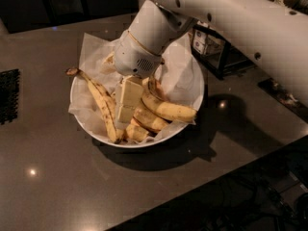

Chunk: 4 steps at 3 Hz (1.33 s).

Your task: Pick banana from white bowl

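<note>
banana (102,104) lies just left of the gripper (125,119) in the white bowl (139,144), long axis diagonal, stem up-left past the rim; gripper spread or closed, i cannot tell.
</note>
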### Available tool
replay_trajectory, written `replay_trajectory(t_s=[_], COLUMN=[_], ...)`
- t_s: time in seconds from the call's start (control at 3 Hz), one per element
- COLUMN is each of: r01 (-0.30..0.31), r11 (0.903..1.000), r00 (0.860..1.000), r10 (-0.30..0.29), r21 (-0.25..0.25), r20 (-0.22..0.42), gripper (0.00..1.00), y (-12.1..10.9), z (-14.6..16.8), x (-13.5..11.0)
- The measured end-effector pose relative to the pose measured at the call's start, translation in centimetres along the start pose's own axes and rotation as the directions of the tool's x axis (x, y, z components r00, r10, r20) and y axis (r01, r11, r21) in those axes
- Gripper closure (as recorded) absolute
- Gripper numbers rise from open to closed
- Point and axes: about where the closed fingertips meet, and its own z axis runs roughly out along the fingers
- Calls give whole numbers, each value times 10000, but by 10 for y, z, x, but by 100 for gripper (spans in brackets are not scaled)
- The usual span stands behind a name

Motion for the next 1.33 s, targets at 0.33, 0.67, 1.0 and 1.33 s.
replay_trajectory(t_s=[0.33,0.67,1.0,1.33], r01=[-233,-319,-288,-270], r11=[9997,9995,9993,9993], r00=[9996,9994,9989,9990], r10=[232,320,279,261], r21=[50,-35,-243,-249], r20=[164,138,-369,-371], gripper=[0,0,0,0], y=[-1,-6,-22,-22], z=[6,11,7,7], x=[4,1,-13,-14])
